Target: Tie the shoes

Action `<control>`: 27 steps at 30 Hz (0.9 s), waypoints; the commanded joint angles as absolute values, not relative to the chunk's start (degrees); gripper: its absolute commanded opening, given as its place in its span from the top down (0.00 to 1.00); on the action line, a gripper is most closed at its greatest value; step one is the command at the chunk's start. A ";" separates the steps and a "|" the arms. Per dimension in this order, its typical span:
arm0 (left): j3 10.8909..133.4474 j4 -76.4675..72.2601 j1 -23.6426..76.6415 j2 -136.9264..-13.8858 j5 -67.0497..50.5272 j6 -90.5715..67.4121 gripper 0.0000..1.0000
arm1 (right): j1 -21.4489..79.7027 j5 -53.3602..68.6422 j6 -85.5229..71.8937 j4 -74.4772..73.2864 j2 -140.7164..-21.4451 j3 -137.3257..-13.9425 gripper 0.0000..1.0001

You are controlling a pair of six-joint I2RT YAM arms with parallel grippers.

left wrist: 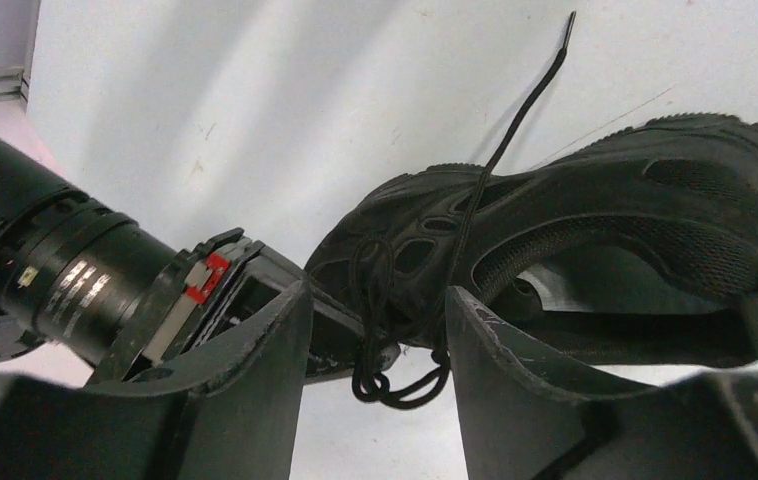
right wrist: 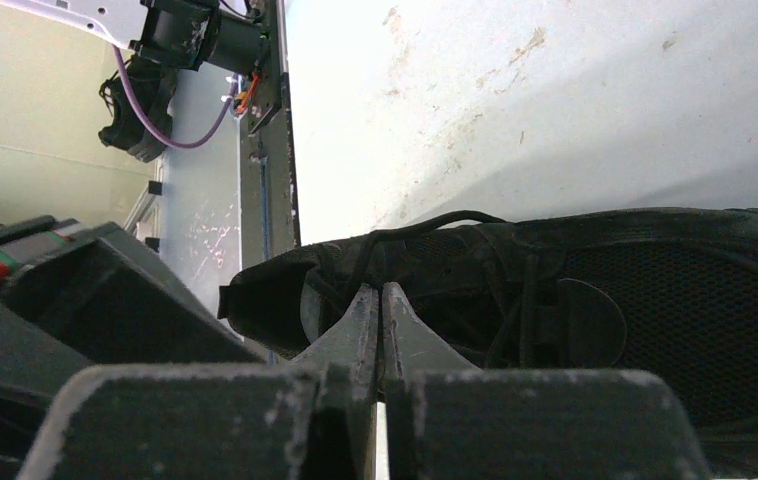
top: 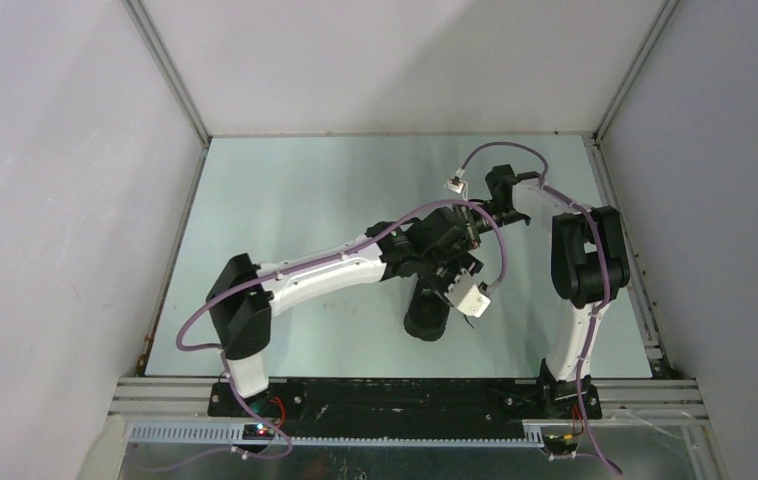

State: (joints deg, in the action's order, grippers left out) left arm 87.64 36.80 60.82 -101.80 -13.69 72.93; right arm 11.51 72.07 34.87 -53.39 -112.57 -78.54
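The black sneaker (left wrist: pixel 595 230) stands upright on the pale table. In the top view only its end (top: pixel 427 315) shows below the two wrists. My left gripper (left wrist: pixel 377 292) is open, and a loop of thin black lace (left wrist: pixel 400 385) hangs between its fingers without touching them; it is over the shoe in the top view (top: pixel 440 282). A second lace end (left wrist: pixel 540 75) trails away across the table. My right gripper (right wrist: pixel 382 292) is shut with its tips pressed into the lacing of the shoe (right wrist: pixel 655 290), seemingly pinching a lace. It shows in the left wrist view (left wrist: pixel 355 350) and the top view (top: pixel 452 243).
Grey walls enclose the table on three sides. An aluminium rail (top: pixel 405 390) with the arm bases runs along the near edge. Purple cables (top: pixel 500 235) arc over both wrists. The right arm's elbow (top: pixel 585 255) stands close to the right wall.
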 commanded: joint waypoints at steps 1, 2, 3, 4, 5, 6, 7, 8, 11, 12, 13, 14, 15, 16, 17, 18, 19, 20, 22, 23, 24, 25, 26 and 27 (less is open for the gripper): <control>86.85 31.52 62.02 -103.19 -9.89 75.80 0.42 | 11.13 72.68 35.14 -53.35 -110.33 -78.59 1.00; 86.71 30.40 62.17 -103.60 -9.33 75.92 0.42 | 11.09 72.69 35.33 -53.44 -110.44 -78.62 1.00; 86.50 29.79 62.39 -103.83 -9.01 75.89 0.43 | 11.10 72.69 35.37 -53.50 -110.46 -78.59 1.00; 86.31 28.52 62.53 -104.36 -8.16 75.77 0.43 | 11.09 72.69 35.45 -53.54 -110.61 -78.58 1.00; 85.80 26.95 62.74 -104.75 -7.07 75.68 0.44 | 11.08 72.80 35.48 -53.58 -110.69 -78.62 1.00; 85.53 26.22 62.99 -104.98 -6.44 75.76 0.45 | 11.12 72.83 35.57 -53.67 -110.71 -78.59 1.00; 85.02 24.97 63.14 -105.39 -5.08 76.11 0.46 | 11.13 72.92 35.63 -53.73 -110.74 -78.58 1.00; 84.70 24.31 63.40 -105.56 -4.34 76.25 0.48 | 11.15 72.93 35.73 -53.84 -110.74 -78.58 1.00; 82.91 22.24 63.76 -106.04 -1.30 77.12 0.53 | 11.09 72.95 35.84 -53.92 -110.76 -78.57 1.00; 82.54 22.06 63.86 -106.10 -0.82 77.15 0.56 | 11.03 72.95 35.89 -53.91 -110.80 -78.57 1.00; 82.49 21.99 63.88 -106.26 -0.34 77.18 0.57 | 11.05 72.95 35.93 -53.94 -110.82 -78.62 1.00; 82.45 22.20 63.91 -106.35 -0.26 77.18 0.59 | 11.03 73.06 35.94 -54.00 -110.87 -78.59 1.00; 82.49 22.62 63.91 -106.48 -0.20 77.24 0.60 | 11.05 73.00 35.95 -53.98 -110.91 -78.58 1.00; 82.41 22.87 63.90 -106.55 -0.19 77.25 0.62 | 11.05 73.09 35.95 -53.95 -110.96 -78.58 1.00; 82.47 23.10 63.94 -106.64 -0.18 77.14 0.64 | 11.02 73.02 35.90 -53.91 -111.06 -78.57 1.00; 82.54 23.11 63.97 -106.76 -0.22 77.11 0.67 | 11.08 72.97 35.93 -53.80 -111.08 -78.57 1.00; 82.66 23.18 64.02 -106.93 1.31 76.96 0.69 | 11.12 72.96 35.81 -53.79 -111.09 -78.57 1.00; 83.07 23.24 64.06 -107.13 2.11 76.84 0.77 | 11.11 72.91 35.83 -53.79 -111.14 -78.57 1.00; 83.84 23.38 64.09 -107.08 2.64 76.05 0.89 | 11.12 72.75 35.74 -53.71 -111.10 -78.59 1.00; 84.15 23.69 64.08 -106.89 2.59 75.22 0.92 | 11.10 72.67 35.70 -53.68 -111.10 -78.58 1.00; 84.56 24.40 64.12 -105.98 2.01 74.79 0.98 | 11.08 72.55 35.65 -53.78 -111.03 -78.53 1.00; 84.64 24.77 63.93 -105.05 1.58 73.47 1.00 | 11.08 72.49 35.65 -54.01 -110.97 -78.50 1.00; 84.66 25.44 63.83 -103.61 0.72 72.46 1.00 | 10.94 72.33 35.62 -54.12 -110.82 -78.49 1.00; 84.56 25.68 63.35 -102.69 -0.25 70.19 1.00 | 10.73 72.16 35.60 -54.38 -110.74 -78.49 1.00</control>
